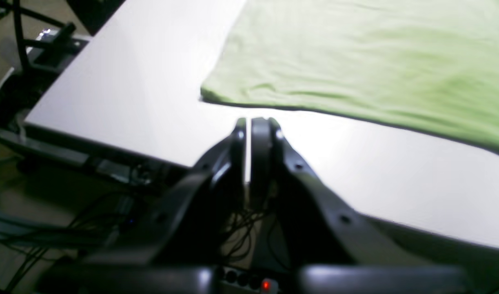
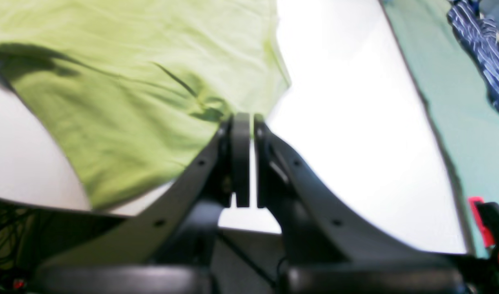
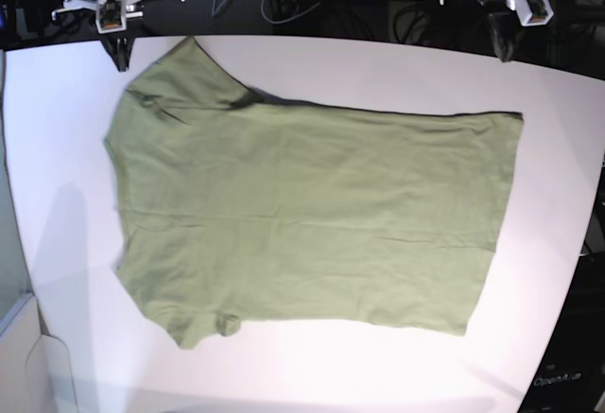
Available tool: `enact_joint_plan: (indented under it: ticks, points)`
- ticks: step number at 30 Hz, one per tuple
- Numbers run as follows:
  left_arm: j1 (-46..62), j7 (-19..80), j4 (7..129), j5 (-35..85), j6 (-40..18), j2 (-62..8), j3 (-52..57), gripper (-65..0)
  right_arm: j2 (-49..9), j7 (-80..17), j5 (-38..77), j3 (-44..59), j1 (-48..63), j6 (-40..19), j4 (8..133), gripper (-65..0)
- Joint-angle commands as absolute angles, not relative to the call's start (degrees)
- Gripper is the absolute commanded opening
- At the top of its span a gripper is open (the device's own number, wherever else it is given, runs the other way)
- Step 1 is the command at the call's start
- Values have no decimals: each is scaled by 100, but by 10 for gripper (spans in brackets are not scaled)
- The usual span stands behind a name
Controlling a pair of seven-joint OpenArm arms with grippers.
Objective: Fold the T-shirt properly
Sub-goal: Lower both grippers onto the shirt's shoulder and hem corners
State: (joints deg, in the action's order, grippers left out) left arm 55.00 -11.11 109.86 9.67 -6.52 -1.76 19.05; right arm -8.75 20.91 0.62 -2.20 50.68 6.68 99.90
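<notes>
On the left wrist view: left tool (image 1: 248, 119), fingers pressed together with only a sliver of light between them, gripping nothing. It hangs over bare white tabletop (image 1: 131, 102), just short of the near hem of the T-shirt (image 1: 355, 61), which lies flat and lightly wrinkled. One corner of the cloth sits a little ahead and to the left of the fingertips, not touching them. Cables and dark frame parts show below the tabletop edge.

On the right wrist view: right tool (image 2: 247, 116), fingers likewise drawn together with a narrow slit between, empty. Its tips sit at the edge of the T-shirt (image 2: 131, 102), beside a small pucker in the cloth; whether they touch the fabric cannot be told. Bare tabletop (image 2: 355, 122) lies to the right. A striped blue cloth-like item (image 2: 482, 45) hangs beyond the tabletop, too blurred to identify.

On the base view: T-shirt (image 3: 312, 215) spread full length across the middle of the tabletop (image 3: 567, 148), sleeves toward the view's left, bottom hem toward its right. Right tool (image 3: 122, 54) stands at the far left corner near the upper sleeve; left tool (image 3: 504, 49) at the far right, apart from the hem.

Progress, as judged: garment laid out flat, no fold made yet. All folding remains, sleeves and body both.
</notes>
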Motion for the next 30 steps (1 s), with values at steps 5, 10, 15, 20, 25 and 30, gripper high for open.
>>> enact_joint_plan:
  ticks: [5, 10, 15, 20, 25, 30]
  points:
    - [5393, -778, 11160, 989, -681, -207, 2123, -617, -892, 2009, 57, -497, 5086, 752, 10114, -547]
    - [5349, -716, 11160, 989, -681, -207, 2123, -522, -884, 2009, 57, -532, 5015, 769, 10105, -389]
    - [5226, -690, 11160, 980, -690, -207, 2123, -509, -840, 2009, 57, -532, 4980, 769, 10097, -319]
    - [5156, -681, 11152, 945, -690, -207, 2132, -509, -567, 2000, 57, -532, 4954, 752, 9877, -279]
    - [5147, -681, 11152, 936, -690, -207, 2132, -509, -365, 2018, 57, -549, 4892, 743, 9596, -270]
    - [5138, -681, 11152, 927, -690, -233, 2132, -509, -426, 2009, 787, -716, 4892, 462, 9684, -270]
